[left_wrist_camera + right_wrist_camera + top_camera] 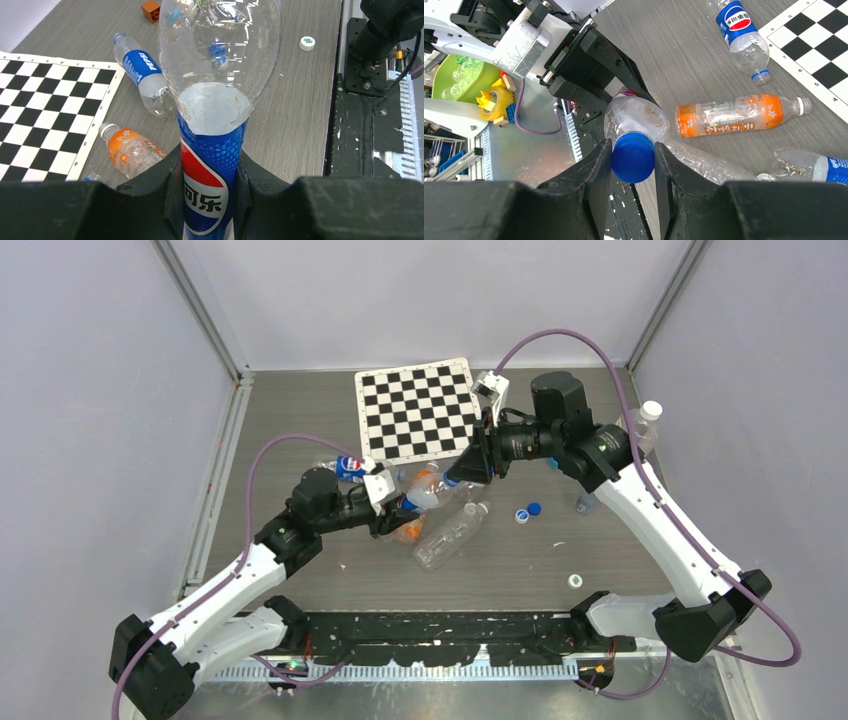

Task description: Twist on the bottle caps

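Blue cap: pinched between both fingers of the right gripper, jaws nearly closed on its sides. It sits at the mouth of the Pepsi bottle. The neck is hidden behind the cap, so thread engagement cannot be told.

Bottle: is held tilted, mouth end higher, between the two arms at mid-table, just near of the checkerboard mat. It looks lifted off the surface. The left gripper is clamped tight on its blue label near the base, with the mouth pointing right toward the other arm.

Step in hand, as judged: threading this cap onto the held bottle. The cap is placed, but the turning is not visibly finished.

Next move calls for the right wrist to roll about the bottle's long axis with light pressure toward the neck, while the left grip resists the twist. The thin wall may flex or slip in the jaws. A release and re-grip between turns is likely.

Around:
- Two more blue caps lie loose to the right.
- A white cap lies nearer the bases.
- An orange-label bottle and a second Pepsi bottle lie uncapped beside the mat.
- A clear bottle lies just under the held one.
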Controlling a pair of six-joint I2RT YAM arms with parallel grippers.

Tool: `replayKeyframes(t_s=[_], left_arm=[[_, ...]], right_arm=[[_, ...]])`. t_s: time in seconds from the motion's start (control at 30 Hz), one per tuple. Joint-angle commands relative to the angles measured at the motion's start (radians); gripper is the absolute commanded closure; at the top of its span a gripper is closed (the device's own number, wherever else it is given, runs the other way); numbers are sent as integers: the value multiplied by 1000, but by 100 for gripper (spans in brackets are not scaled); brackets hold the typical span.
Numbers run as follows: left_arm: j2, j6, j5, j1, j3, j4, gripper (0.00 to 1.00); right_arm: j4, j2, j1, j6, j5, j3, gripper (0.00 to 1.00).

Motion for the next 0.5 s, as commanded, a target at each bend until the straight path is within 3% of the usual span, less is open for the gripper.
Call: replayKeyframes(t_s=[0.0, 0.47], left_arm=[[-2, -57, -29, 3, 47, 149, 67], [-5, -141, -71, 3, 8, 268, 67]], right_arm=[[-27, -17, 50, -2, -38, -22, 100], [28, -13, 73, 40, 25, -54, 100]])
